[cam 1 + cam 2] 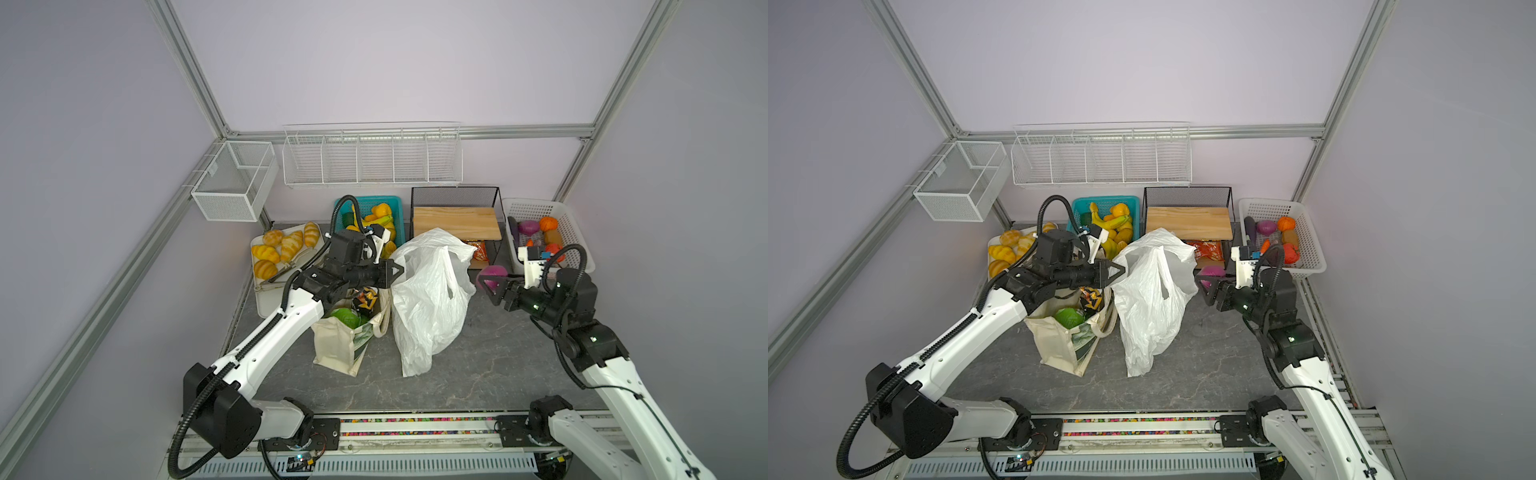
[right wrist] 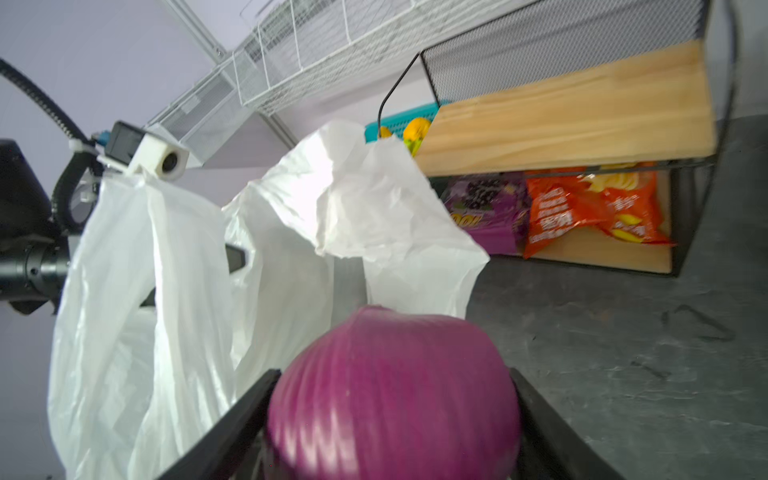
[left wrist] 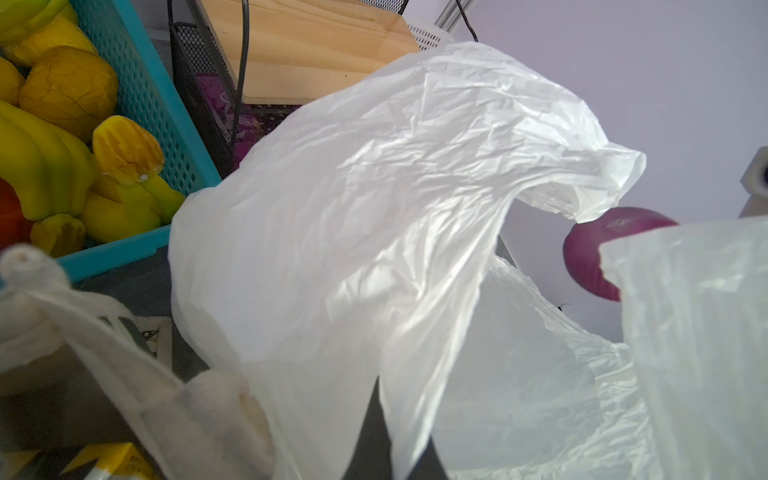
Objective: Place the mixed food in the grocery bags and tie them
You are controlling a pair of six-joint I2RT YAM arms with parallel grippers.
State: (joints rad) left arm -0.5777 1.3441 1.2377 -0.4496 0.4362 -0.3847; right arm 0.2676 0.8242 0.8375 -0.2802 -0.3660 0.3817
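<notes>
Our left claw (image 1: 397, 270) is pinched together on the upper left rim of the white plastic carrier bag (image 1: 428, 299). The bag stands held up at the middle of both top views on the table (image 1: 478, 374). Our right claw (image 1: 489, 280) is clamped on a purple round vegetable (image 2: 390, 399), just right of the bag. Left of the bag, the canvas tote (image 1: 336, 347) holds the round green item and the black-and-yellow snack bag (image 1: 368, 298).
</notes>
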